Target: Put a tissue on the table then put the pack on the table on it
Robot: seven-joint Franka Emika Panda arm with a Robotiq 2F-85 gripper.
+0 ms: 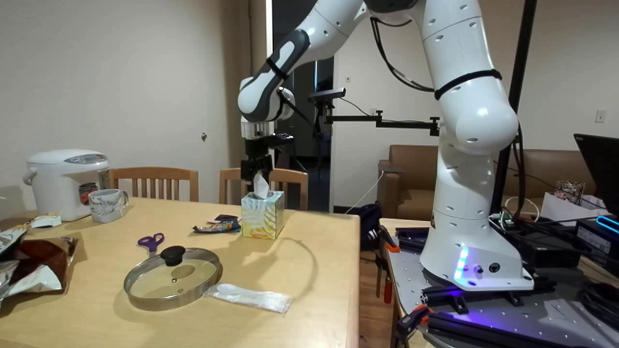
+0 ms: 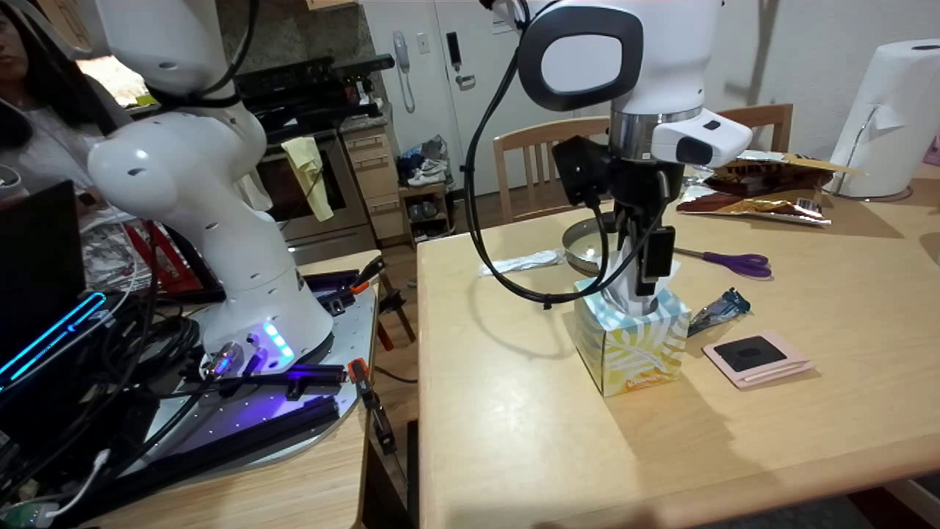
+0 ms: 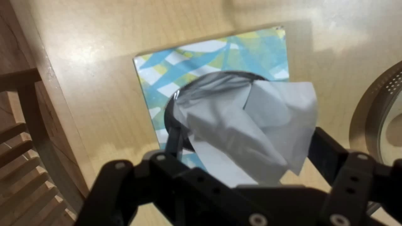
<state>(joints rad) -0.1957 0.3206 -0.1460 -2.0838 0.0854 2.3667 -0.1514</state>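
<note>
We saw the gripper [image 3: 246,138] at the tissue box [image 1: 262,217], fingers [image 3: 328,153] spread apart either side of the tissue [image 3: 232,122] poking up from it. We marked the pack [image 1: 251,297] near the robot-side edge of the table [image 1: 333,275], just beside the glass lid [image 1: 164,285].

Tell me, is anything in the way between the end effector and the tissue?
Nothing visible. In the wrist view the end effector stands open, its jaws on either side of the tissue, which pokes up from the tissue box.
</note>
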